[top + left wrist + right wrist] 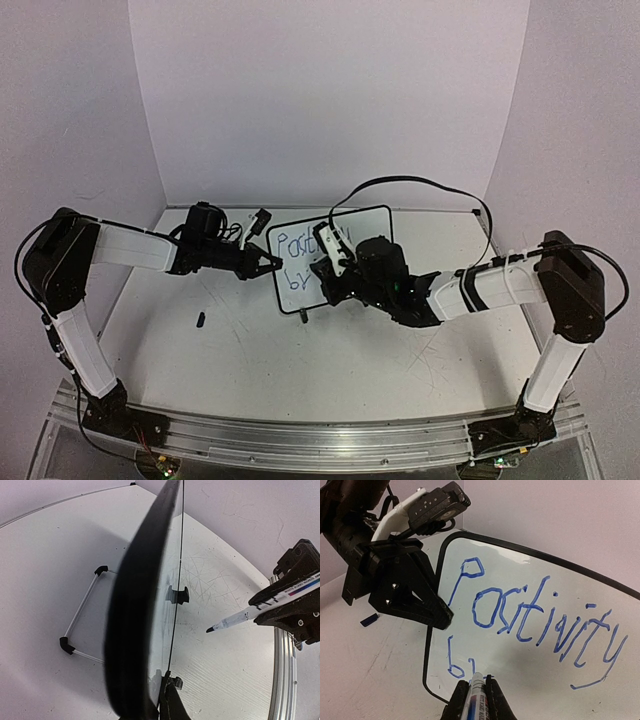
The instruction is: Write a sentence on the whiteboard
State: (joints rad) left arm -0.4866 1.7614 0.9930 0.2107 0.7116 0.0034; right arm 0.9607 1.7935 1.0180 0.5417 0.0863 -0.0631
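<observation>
The whiteboard (365, 222) stands upright at the middle back of the table, black-framed. My left gripper (268, 263) is shut on its left edge. From the left wrist the whiteboard (150, 605) shows edge-on, running up from the left gripper (167, 700). The sentence (535, 615) is blue: "Positivity" on the top line, with "b" and a second letter begun below it (457, 662). My right gripper (479, 692) is shut on a white marker (476, 700), whose tip is a little off the board. The same marker (245, 616) shows from the side.
A small dark cap (201, 320) lies on the table left of the board. Behind the board lies a thin white rod frame with black corners (80, 615). A black cable (420, 183) loops over the right arm. White walls close in the back and sides.
</observation>
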